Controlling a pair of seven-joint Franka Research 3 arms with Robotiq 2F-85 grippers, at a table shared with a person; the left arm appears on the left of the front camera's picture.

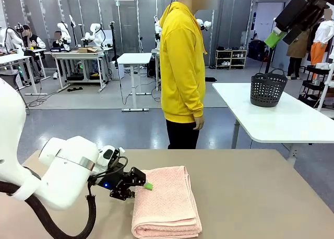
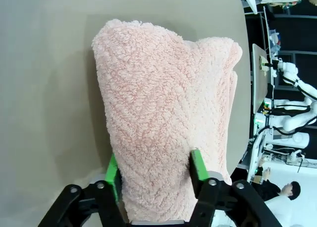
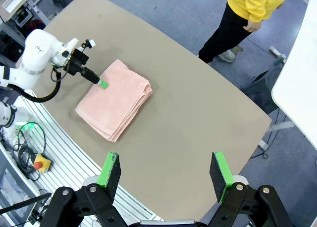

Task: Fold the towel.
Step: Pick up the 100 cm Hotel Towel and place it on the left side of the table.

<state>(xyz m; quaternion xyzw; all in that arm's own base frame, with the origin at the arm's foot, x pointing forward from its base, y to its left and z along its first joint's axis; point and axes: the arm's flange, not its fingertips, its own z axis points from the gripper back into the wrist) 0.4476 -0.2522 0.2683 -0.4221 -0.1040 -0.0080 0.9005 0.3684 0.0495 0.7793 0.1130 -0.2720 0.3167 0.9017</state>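
The towel lies folded in several layers on the counter, directly ahead of the left pincer. That pincer straddles the towel's near edge, its green pads against the nubbly cloth on both sides, though whether they truly clamp the cloth cannot be told. The right pincer hangs high above, well apart from the towel, jaws wide and empty.

A shallow grip risks catching only the upper layers, so a pull might peel the stack open or drag it sideways. The lower layers under the pads are hidden, and the towel's near edge is cut off in the left wrist view.
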